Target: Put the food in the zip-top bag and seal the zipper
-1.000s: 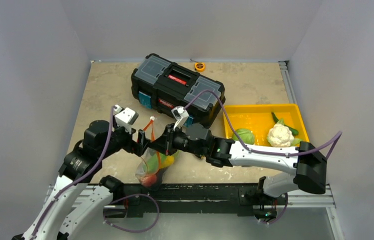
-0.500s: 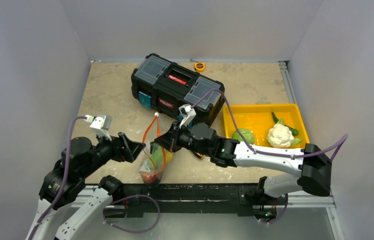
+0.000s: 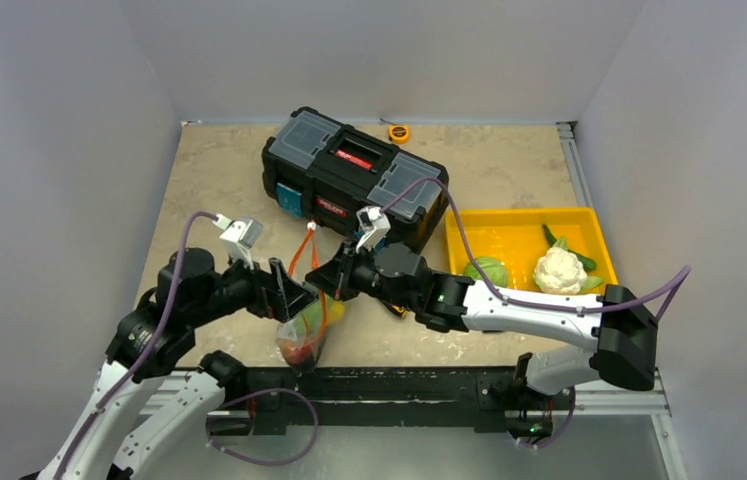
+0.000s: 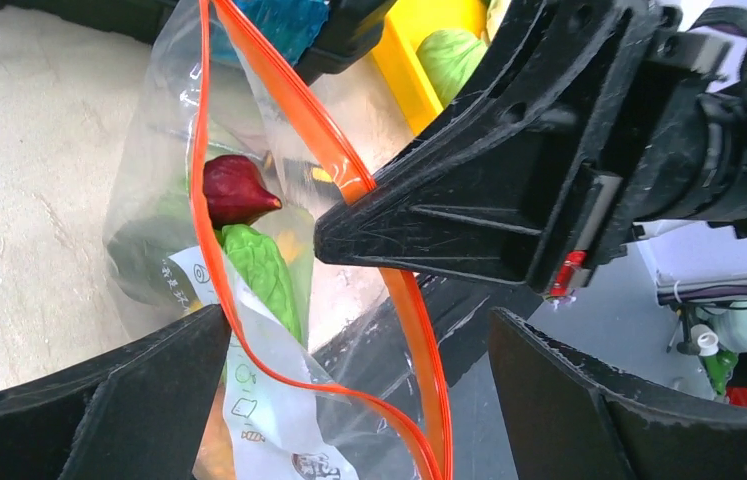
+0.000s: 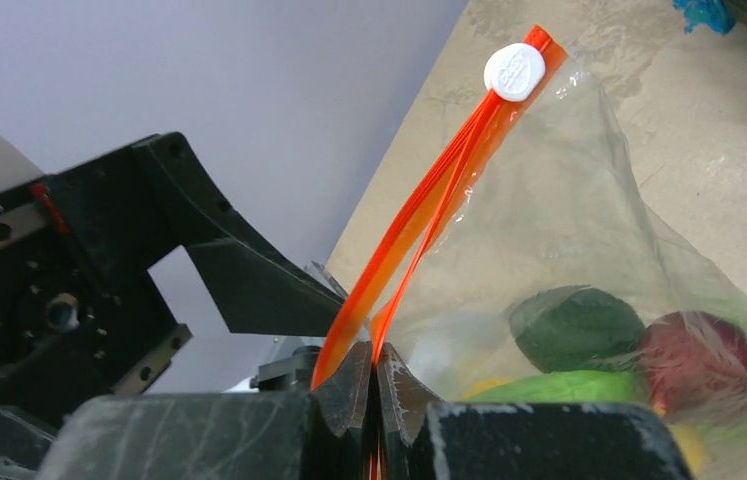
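The right claw (image 5: 373, 375) is clamping the zipper (image 5: 429, 190) of the zip-top bag (image 5: 569, 230), jaws pressed together on the orange-red strip at the lower middle of the right wrist view. That grip is holding the mouth up so the bag is standing tall instead of slumping onto the counter (image 3: 219, 180). In the top view the bag is sitting at lower centre, between the two arms.

The left claw (image 4: 354, 330) is spread wide, its jaws at the lower corners of the left wrist view. It is straddling the gaping mouth without gripping it, probably lining up to take the opposite lip.

Some food (image 4: 234, 190), red and green pieces, is lying inside the bag. The cabbage (image 3: 489, 270) and cauliflower (image 3: 559, 270) are waiting in the yellow tray (image 3: 504, 235) at the right, so loading looks unfinished. The white slider (image 5: 514, 72) is parked at the strip's far end.
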Robot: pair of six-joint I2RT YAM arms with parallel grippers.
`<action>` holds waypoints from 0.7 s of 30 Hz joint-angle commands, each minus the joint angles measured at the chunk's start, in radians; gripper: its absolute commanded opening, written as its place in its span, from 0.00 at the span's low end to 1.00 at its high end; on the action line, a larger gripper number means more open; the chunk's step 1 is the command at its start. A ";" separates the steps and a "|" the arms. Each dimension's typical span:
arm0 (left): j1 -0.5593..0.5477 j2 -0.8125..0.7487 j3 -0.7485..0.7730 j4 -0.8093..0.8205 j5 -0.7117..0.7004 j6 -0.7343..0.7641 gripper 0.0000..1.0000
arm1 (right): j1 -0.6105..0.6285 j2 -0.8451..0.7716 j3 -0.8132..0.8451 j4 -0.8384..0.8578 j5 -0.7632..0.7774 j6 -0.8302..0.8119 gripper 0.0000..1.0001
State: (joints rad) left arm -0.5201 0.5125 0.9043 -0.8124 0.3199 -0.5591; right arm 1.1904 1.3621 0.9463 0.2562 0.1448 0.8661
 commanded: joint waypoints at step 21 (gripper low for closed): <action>-0.232 0.187 0.068 -0.006 -0.534 0.140 0.16 | -0.001 0.026 0.117 -0.015 0.011 0.296 0.09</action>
State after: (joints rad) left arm -0.7574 0.7036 0.9165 -0.8085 -0.0856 -0.4759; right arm 1.1790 1.4208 1.0187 0.1890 0.1982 1.1606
